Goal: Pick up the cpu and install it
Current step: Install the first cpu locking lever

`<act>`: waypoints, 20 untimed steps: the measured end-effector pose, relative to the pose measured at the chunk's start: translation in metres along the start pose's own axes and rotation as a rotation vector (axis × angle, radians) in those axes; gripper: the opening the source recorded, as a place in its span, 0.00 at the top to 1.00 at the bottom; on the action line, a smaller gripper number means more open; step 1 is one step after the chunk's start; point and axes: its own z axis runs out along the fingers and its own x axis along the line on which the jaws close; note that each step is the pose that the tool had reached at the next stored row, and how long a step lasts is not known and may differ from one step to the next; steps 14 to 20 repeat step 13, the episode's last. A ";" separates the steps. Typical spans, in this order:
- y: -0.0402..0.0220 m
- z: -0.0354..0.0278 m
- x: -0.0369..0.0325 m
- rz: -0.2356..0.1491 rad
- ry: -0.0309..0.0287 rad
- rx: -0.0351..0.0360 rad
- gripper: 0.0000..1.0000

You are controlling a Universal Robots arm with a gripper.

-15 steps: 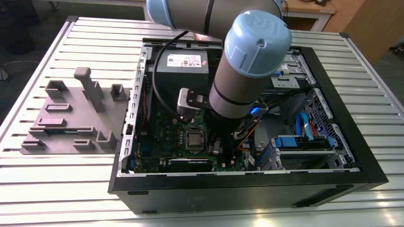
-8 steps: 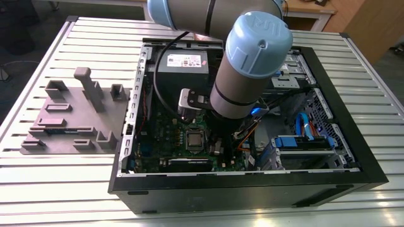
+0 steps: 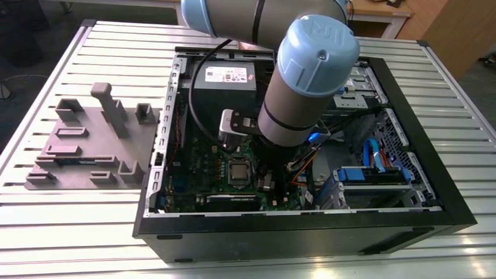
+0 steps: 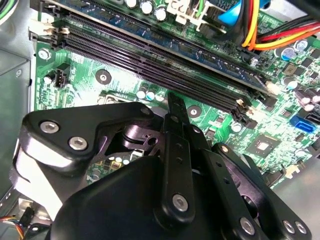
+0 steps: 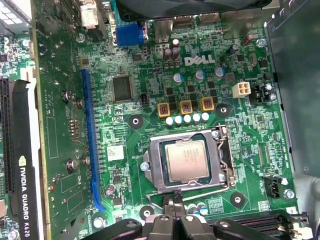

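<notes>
CPU (image 5: 185, 159) seated in its motherboard (image 5: 150, 105) socket at lower centre of the first wrist view, gripper (image 5: 175, 212) just below, jaws pressed together.

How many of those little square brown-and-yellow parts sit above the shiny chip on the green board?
3, in a row in the first wrist view: one, a middle one and one, all on the green board above the shiny chip. Others may be hidden elsewhere.
</notes>
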 end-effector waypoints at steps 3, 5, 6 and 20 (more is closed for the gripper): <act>0.0005 -0.0067 -0.0002 0.000 0.0002 -0.0002 0.90; 0.0010 -0.0115 -0.0003 0.000 -0.0004 -0.0003 0.90; 0.0012 -0.0131 -0.0003 0.000 -0.0005 -0.0004 0.90; 0.0009 -0.0133 -0.0004 0.000 -0.0013 -0.0005 0.90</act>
